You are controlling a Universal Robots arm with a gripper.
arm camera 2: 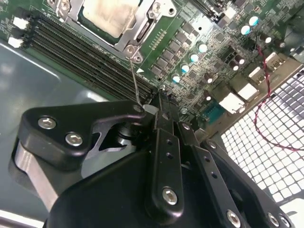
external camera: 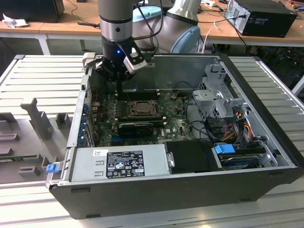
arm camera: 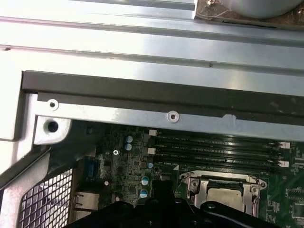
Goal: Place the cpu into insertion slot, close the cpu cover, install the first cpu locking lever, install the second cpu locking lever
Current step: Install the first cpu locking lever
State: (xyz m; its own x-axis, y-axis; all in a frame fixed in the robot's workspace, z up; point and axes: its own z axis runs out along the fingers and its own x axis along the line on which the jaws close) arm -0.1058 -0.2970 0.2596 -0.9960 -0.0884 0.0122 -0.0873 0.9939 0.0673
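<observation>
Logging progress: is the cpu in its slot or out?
In: in the second wrist view the cpu lies flat, framed by the cpu cover.

Cropped by the picture's edge in the second wrist view: the cpu (arm camera 2: 105,14) and the cpu cover (arm camera 2: 145,28) framing it, just one corner whole. Hidden behind the tool (arm camera 2: 160,99) there: the far end of a thin wire locking lever (arm camera 2: 134,78) and a broad stretch of green motherboard (arm camera 2: 190,42). Not gripped; impossible to tell whether brushed. In the first wrist view, near side of cpu and cover masked by the tool's black body and cropped. In the exterior view, too small to separate chip, cover and insertion slot (external camera: 141,108); tool's end lost against dark memory slots (external camera: 137,93).
</observation>
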